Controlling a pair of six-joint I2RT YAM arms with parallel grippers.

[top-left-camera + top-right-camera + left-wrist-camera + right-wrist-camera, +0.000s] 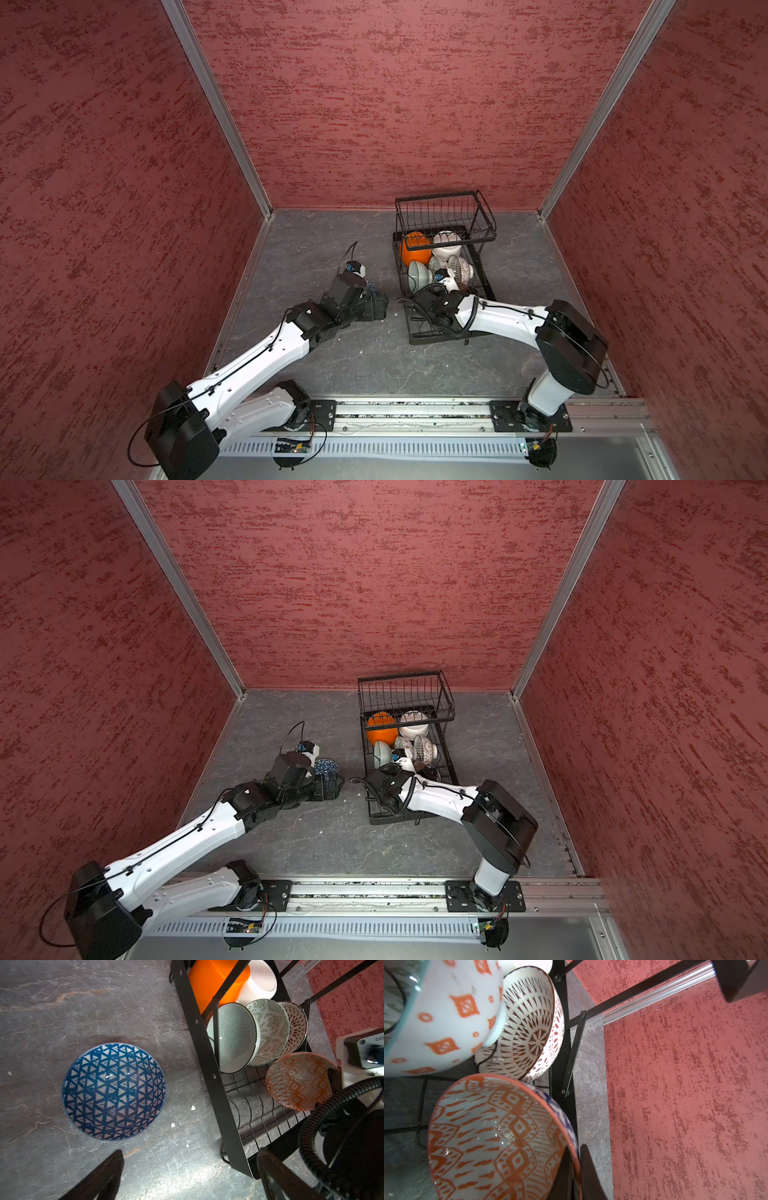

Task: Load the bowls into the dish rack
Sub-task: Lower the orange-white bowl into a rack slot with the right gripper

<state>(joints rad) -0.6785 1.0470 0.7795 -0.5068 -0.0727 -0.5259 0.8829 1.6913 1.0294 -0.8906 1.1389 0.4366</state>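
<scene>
Dish rack (207, 1059): five stowed bowls (234, 1036) at its basket end, tilted to drain; orange-patterned bowl (500, 1136) mid-rack, rim pinched in the closed right gripper (576, 1167) for seating; blue-patterned bowl (113, 1091) upright just outside the rack, near the wide-open left gripper (190, 1159), presumably the next pick.

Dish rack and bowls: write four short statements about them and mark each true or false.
1. The blue triangle-patterned ceramic bowl lies inside the black wire dish rack. False: it sits on the grey marbled table beside the rack.
2. The right gripper is shut on the rim of the round orange-patterned ceramic bowl. True.
3. The left gripper grips the blue bowl. False: it is open and holds nothing.
4. The plain orange round bowl is in the rack. True.
</scene>
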